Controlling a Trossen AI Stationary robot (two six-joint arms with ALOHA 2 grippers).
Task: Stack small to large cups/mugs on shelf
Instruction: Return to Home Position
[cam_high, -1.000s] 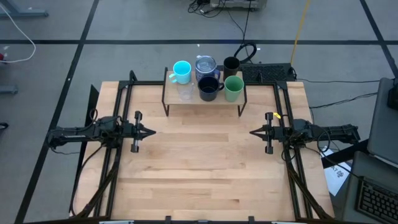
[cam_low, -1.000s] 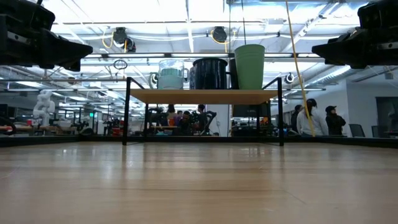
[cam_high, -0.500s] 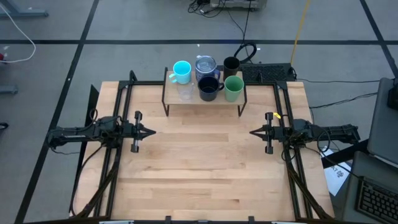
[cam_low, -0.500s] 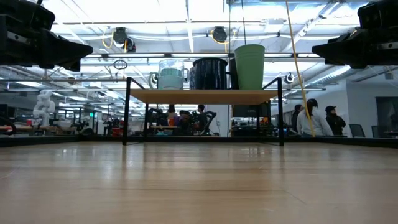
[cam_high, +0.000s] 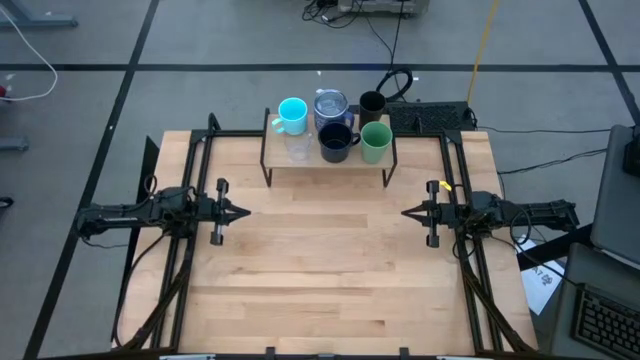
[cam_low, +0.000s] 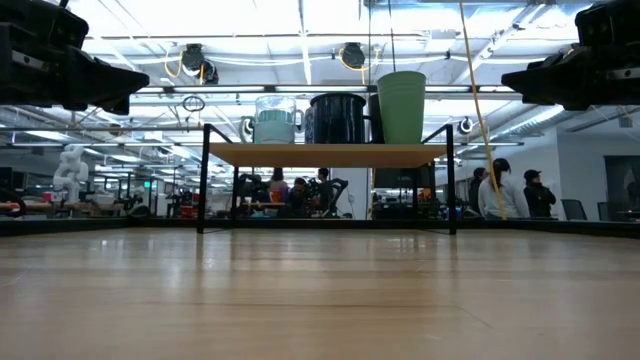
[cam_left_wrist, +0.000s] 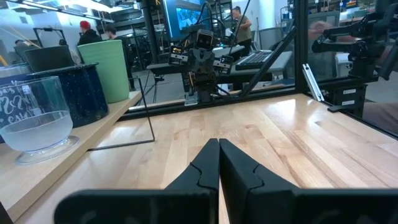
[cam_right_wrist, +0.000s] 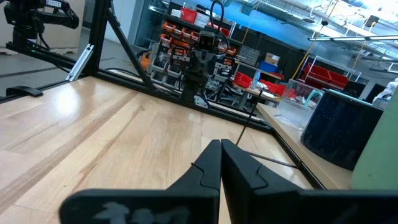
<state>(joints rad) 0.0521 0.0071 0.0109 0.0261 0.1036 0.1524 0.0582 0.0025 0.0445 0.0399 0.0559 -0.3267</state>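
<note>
Resting at bench (cam_high: 320, 290) edges, left tool (cam_high: 245, 212) and right tool (cam_high: 405, 212) are pinched narrow, empty. Cups (cam_high: 337, 141) fill the shelf (cam_high: 330, 166), seemingly done.

Upright on the shelf (cam_high: 340, 164) (two rows): cyan mug (cam_high: 293, 114), silvery-topped mug (cam_high: 330, 105), black tumbler (cam_high: 371, 103) behind; clear glass (cam_high: 298, 147), dark mug (cam_high: 335, 142), green cup (cam_high: 376, 142) in front.

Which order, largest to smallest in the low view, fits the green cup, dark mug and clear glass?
1. green cup, tallest
2. dark mug, wider but shorter
3. clear glass
All share the shelf front row.
</note>
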